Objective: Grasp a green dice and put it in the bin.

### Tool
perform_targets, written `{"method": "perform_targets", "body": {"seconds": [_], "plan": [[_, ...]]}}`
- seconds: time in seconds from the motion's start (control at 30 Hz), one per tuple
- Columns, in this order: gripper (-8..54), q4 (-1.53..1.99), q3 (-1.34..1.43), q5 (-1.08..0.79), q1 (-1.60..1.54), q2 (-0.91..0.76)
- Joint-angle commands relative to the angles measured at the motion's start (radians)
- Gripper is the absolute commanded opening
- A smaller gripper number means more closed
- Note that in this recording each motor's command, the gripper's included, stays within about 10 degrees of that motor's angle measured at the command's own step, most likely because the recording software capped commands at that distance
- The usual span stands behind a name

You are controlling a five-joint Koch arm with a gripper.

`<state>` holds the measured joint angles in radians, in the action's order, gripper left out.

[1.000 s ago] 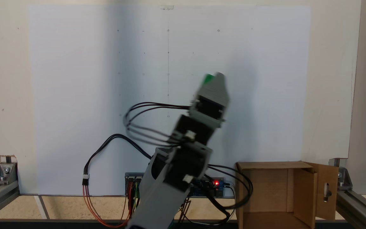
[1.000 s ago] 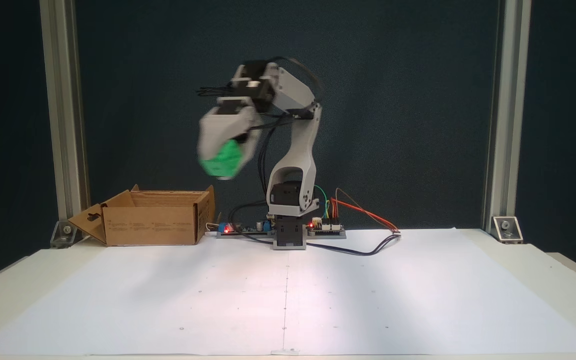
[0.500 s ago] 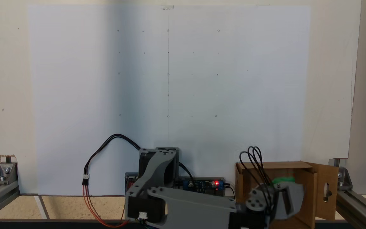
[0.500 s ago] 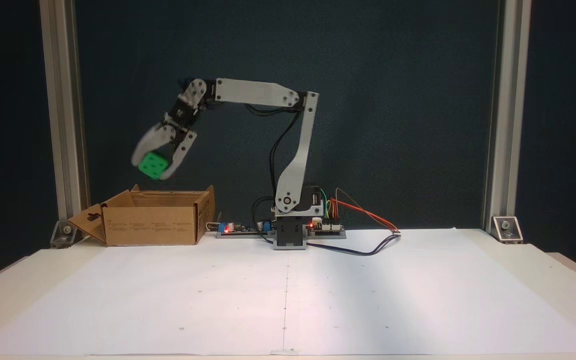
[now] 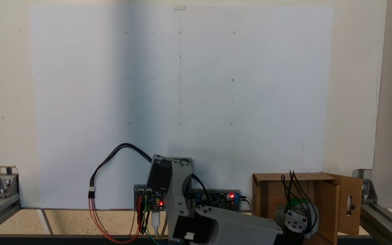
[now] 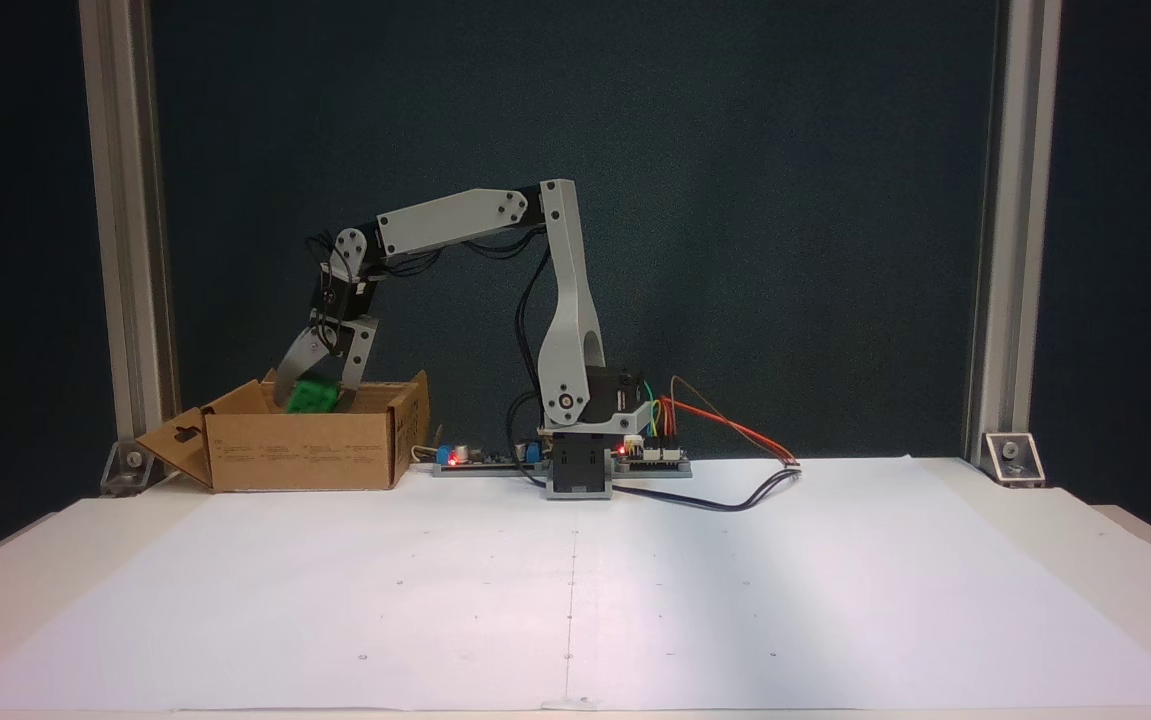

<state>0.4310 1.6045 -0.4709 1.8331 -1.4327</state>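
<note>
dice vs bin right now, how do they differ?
Colour: the green dice is bright green; the bin is brown cardboard.
Size: the dice is far smaller than the bin, fitting easily within its open top.
Support: the dice is held off the table between the jaws of the pincer, partly below the bin's rim; the bin rests on the table with its flaps open.
Shared: both are boxy in shape.

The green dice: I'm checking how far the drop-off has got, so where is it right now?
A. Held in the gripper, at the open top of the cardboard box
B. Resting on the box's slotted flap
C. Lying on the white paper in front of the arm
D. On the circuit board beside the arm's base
A. In a fixed view the green dice sits between the fingers of the gripper, partly below the rim of the bin.
</note>
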Motion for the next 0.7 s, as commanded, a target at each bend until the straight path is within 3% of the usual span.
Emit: {"method": "perform_targets", "body": {"seconds": [0.0,0.1,0.33,0.5,0.67], "plan": [[34.6,-0.026,-0.066,-0.064,0.011,-0.006],[35.5,-0.038,-0.074,-0.038,0.014,-0.009],[35.5,-0.04,-0.262,0.3,-0.097,-0.193],[43.6,-0.04,-0.275,0.507,-0.395,-0.36],[44.1,-0.037,-0.27,0.56,-0.75,-0.446]]}}
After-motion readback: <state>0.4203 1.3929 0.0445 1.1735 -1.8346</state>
